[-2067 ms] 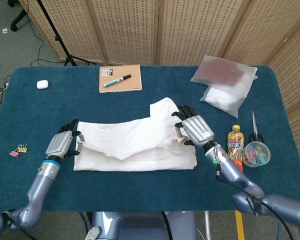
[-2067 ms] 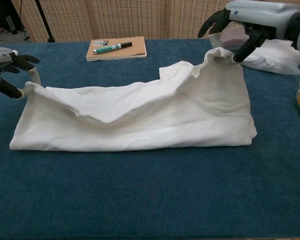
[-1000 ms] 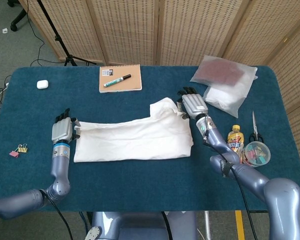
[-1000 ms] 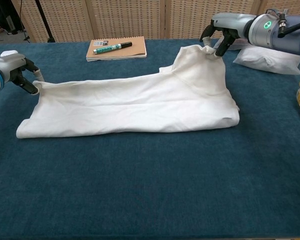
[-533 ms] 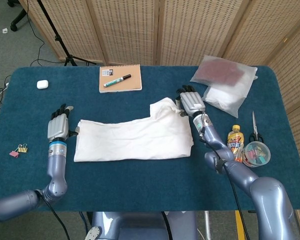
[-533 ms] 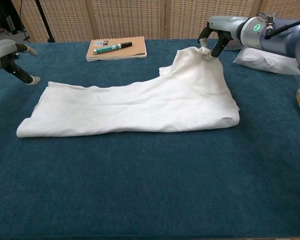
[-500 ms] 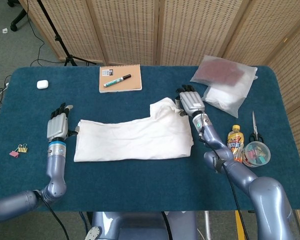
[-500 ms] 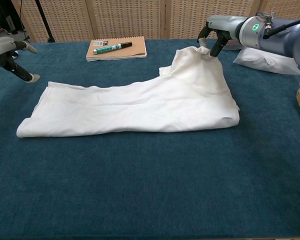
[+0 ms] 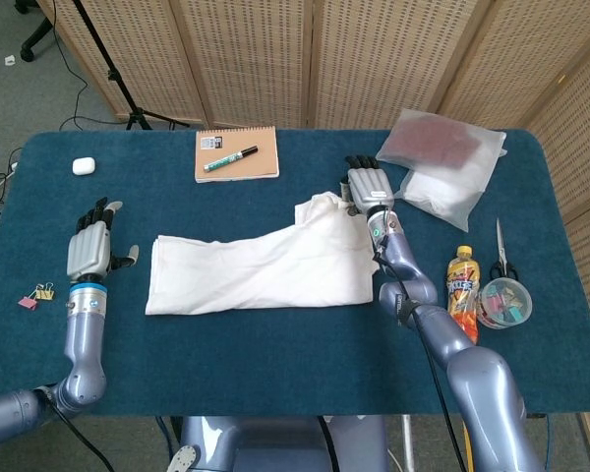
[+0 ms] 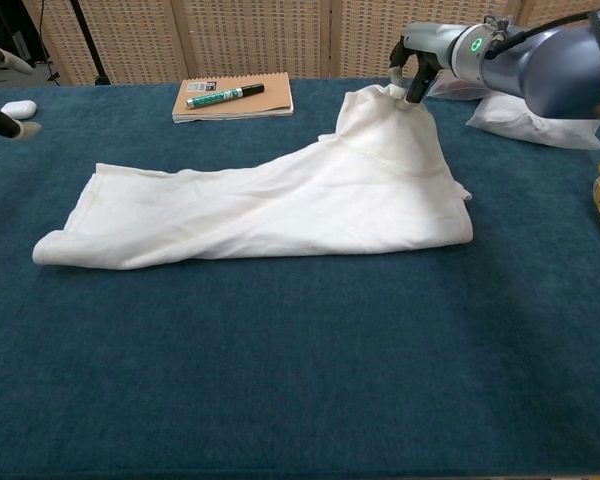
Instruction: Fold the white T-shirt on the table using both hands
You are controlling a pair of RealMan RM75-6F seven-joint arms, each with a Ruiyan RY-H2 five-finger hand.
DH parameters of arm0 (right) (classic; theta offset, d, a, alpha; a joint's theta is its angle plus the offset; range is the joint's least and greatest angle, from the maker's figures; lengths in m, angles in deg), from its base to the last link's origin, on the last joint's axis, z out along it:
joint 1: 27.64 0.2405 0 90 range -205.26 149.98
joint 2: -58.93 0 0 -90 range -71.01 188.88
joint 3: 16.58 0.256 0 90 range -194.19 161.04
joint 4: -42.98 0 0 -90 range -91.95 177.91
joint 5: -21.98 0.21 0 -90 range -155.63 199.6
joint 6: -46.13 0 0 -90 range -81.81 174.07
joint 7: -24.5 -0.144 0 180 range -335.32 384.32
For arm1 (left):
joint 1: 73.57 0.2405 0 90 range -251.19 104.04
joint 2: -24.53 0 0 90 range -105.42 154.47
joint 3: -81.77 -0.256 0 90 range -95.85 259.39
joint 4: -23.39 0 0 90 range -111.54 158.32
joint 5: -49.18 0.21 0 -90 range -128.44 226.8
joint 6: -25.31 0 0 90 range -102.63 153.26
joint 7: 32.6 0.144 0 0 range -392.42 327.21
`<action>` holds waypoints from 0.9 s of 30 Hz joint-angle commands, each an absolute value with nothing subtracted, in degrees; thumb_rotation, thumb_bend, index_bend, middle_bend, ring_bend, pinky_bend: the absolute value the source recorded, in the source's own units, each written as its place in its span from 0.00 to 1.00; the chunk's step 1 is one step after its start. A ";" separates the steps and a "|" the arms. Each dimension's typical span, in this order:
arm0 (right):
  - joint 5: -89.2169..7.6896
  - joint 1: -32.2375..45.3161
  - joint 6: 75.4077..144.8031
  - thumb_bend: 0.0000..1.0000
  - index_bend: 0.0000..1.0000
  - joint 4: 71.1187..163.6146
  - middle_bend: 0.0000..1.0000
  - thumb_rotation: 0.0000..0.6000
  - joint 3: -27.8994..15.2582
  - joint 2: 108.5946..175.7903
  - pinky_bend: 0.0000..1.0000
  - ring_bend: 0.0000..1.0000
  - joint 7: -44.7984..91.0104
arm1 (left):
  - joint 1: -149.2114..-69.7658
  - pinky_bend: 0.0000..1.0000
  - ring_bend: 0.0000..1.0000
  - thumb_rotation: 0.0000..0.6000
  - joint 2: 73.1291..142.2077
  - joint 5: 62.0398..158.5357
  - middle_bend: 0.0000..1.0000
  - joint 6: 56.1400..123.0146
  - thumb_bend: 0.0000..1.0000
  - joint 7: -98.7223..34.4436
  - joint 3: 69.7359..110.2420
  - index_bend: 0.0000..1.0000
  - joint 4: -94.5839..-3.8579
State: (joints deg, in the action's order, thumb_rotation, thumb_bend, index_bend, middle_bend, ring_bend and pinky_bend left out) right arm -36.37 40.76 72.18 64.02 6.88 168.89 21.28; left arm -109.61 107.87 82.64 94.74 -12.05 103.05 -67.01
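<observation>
The white T-shirt lies folded lengthwise into a long band across the middle of the blue table; it also shows in the chest view. My right hand is at the band's far right corner and pinches a raised peak of the fabric there; the chest view shows the cloth drawn up to that hand. My left hand hovers with its fingers spread, apart from the shirt's left end and holding nothing. In the chest view only its fingertips show at the left edge.
A brown notebook with a green marker lies behind the shirt. A white earbud case is far left, binder clips near the left edge. Plastic bags, a small bottle, scissors and a cup of clips are on the right.
My left hand let go of the shirt's left edge and drew away to the left. My right hand carried its corner a little farther back. The shirt's left part settled flat.
</observation>
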 commanded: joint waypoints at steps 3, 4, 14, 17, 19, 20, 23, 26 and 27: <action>-32.72 43.15 79.96 0.00 0.00 57.63 0.00 1.00 11.37 172.77 0.00 0.00 23.68 | -108.99 0.00 0.00 1.00 106.84 82.88 0.00 94.13 0.35 -12.77 103.09 0.00 -67.31; -32.79 42.97 80.20 0.00 0.00 57.97 0.00 1.00 11.40 172.54 0.00 0.00 23.80 | -108.92 0.00 0.00 1.00 106.71 82.93 0.00 93.92 0.35 -12.93 103.07 0.00 -67.32; -37.70 33.60 95.81 0.00 0.00 80.31 0.00 1.00 9.29 161.51 0.00 0.00 23.90 | -106.98 0.00 0.00 1.00 104.33 87.32 0.00 92.16 0.35 -15.37 100.67 0.00 -69.16; -39.96 27.32 101.87 0.00 0.00 95.78 0.00 1.00 7.19 153.52 0.00 0.00 26.83 | -106.27 0.00 0.00 1.00 103.24 88.46 0.00 91.20 0.35 -15.62 99.34 0.00 -69.82; -41.55 23.08 105.28 0.00 0.00 105.75 0.00 1.00 5.35 148.03 0.00 0.00 28.76 | -105.84 0.00 0.00 1.00 102.80 89.27 0.00 90.79 0.35 -16.03 98.66 0.00 -70.08; -42.03 20.75 106.65 0.00 0.00 111.28 0.00 1.00 4.32 144.84 0.00 0.00 29.95 | -105.65 0.00 0.00 1.00 102.60 89.74 0.00 90.52 0.35 -16.29 98.31 0.00 -70.16; -43.77 15.42 109.94 0.00 0.00 122.16 0.00 1.00 1.68 138.10 0.00 0.00 31.08 | -105.18 0.00 0.00 1.00 102.42 90.96 0.00 90.26 0.34 -17.01 97.59 0.00 -70.12; -47.40 10.39 113.75 0.00 0.00 128.69 0.00 1.00 -1.71 133.36 0.00 0.00 29.90 | -104.74 0.00 0.00 1.00 102.40 92.04 0.00 90.16 0.34 -17.87 97.11 0.00 -70.09; -49.65 8.10 115.70 0.00 0.00 130.47 0.00 1.00 -3.50 131.79 0.00 0.00 28.59 | -104.55 0.00 0.00 1.00 102.42 92.57 0.00 90.24 0.34 -18.17 96.90 0.00 -70.00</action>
State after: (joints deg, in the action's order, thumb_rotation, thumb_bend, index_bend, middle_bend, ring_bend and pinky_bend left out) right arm -42.75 18.73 106.78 118.62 3.18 142.37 28.22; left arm -104.81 102.43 92.12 90.23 -17.81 97.18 -70.07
